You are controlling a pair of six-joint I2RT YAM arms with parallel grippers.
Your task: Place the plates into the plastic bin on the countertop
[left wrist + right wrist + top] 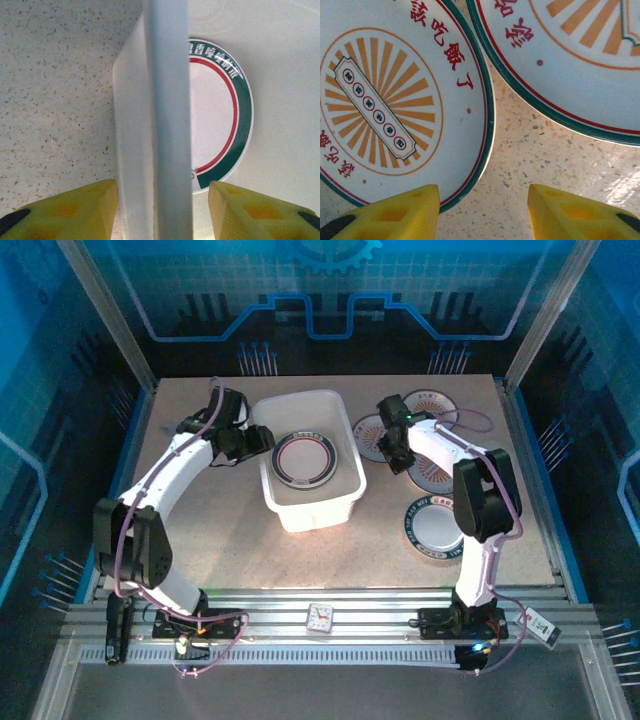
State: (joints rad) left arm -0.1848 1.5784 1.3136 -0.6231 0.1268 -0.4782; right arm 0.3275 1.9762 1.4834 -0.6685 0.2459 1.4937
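- Container: the plastic bin (312,510) is a milky, translucent tub with rounded corners and a rolled rim. It stands mid-table on the speckled beige countertop (220,530), between the two arms.
- The bin plate (302,460) lies flat on the tub floor. It has a dark green rim with white lettering, a thin red ring and a plain pale centre.
- Other plates lie loose on the countertop to the right of the bin.
  - The front plate (430,530) has a dark rim and a pale centre, and is partly covered by the right arm.
  - The three plates behind it are white with orange ray centres.
- The right wrist view shows two of these plates side by side, with a strip of bare countertop between their edges. These are the near sunburst plate (395,100) and the far sunburst plate (570,60).
  - Both are white with orange ray centres, red characters and a green edge line.
- The left gripper (258,437) has its jaws apart, straddling the bin's left wall.
  - One yellow finger (75,210) is outside over the countertop; the other is inside over the tub floor.
  - A gap shows on each side of the rim, and nothing is gripped.
- The right gripper (393,447) sits low over the sunburst plates, jaws apart, with bare countertop between the tips.
  - One fingertip overlaps the near sunburst plate's edge; I cannot tell whether it touches.
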